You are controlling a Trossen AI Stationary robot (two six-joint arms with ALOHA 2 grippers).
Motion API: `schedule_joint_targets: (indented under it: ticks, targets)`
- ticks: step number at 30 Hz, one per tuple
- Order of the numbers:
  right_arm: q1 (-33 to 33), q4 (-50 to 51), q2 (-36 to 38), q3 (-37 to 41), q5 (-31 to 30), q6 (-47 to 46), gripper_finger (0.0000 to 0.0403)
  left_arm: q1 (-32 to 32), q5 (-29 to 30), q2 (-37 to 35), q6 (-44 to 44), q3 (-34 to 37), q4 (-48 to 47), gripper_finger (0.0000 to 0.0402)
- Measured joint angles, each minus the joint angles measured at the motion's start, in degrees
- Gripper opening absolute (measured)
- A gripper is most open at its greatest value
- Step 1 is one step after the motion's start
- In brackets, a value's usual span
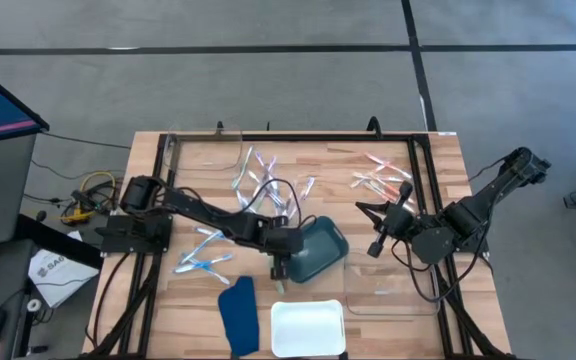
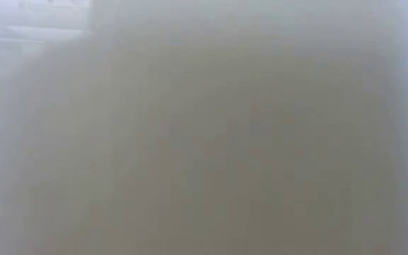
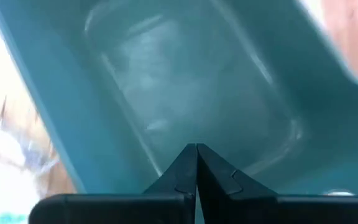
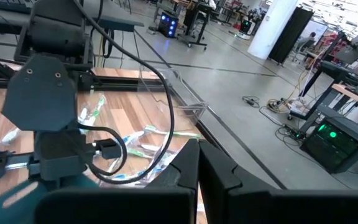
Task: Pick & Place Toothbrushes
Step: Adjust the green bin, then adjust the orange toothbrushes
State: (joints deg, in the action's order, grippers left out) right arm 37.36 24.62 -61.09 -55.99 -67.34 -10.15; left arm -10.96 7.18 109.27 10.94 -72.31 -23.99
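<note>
Thin toothbrushes lie loose on the wooden table in three bunches: far middle, left and far right. A teal tray sits at the table's middle, and it fills the left wrist view. My left gripper slants down over the tray's near left part, fingers shut with nothing visible between them. My right gripper waits raised to the right of the tray, shut and empty. The low view shows only a pale blur. My left gripper slants down with its shut fingertips over the teal tray's inner floor near a wall. I cannot tell whether the tips touch the tray.
A white tray and a dark blue flat piece lie at the near edge. One clear tray stands at the far left and another at the near right. Black frame rails border the table.
</note>
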Motion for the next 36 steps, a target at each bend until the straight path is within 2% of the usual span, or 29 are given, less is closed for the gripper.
schedule_joint_targets:
  ticks: [12, 18, 21, 24, 28, 31, 34, 36]
  targets:
    - [0.0, 0.3, 0.0, 0.0, 0.0, -0.4, 0.0, 0.0, 1.1, -2.2, -3.1, 0.1, -11.9, 0.0001]
    - [0.0, 1.8, 0.0, 0.0, 0.2, -2.3, 0.0, -0.3, 3.2, -8.6, -4.7, 0.1, -14.3, 0.0001]
    - [0.0, 3.1, 0.0, 0.0, 0.2, -3.4, 0.0, -1.1, 5.2, -12.8, -5.9, 0.1, -12.4, 0.0001]
    - [0.0, 3.4, 0.0, 0.0, 0.2, -3.4, 0.0, -1.4, 5.5, -16.4, -7.8, 0.5, -6.5, 0.0001]
    - [0.0, 3.2, 0.0, 0.0, -0.8, -3.8, 0.0, -0.3, 5.1, -21.6, -12.4, 5.0, 10.0, 0.0001]
    - [-0.3, 4.7, 0.0, 0.0, -3.8, -6.6, 0.0, 2.8, 2.2, -23.9, -12.2, 9.0, 19.9, 0.0001]
    - [-3.1, 8.7, 0.1, 0.0, -6.2, -10.4, 0.0, 4.9, 0.2, -25.6, -9.6, 13.6, 27.0, 0.0001]
    - [-7.2, 12.3, 0.1, 0.0, -7.2, -14.3, 0.0, 5.2, -0.7, -26.1, -9.3, 17.3, 29.2, 0.0001]
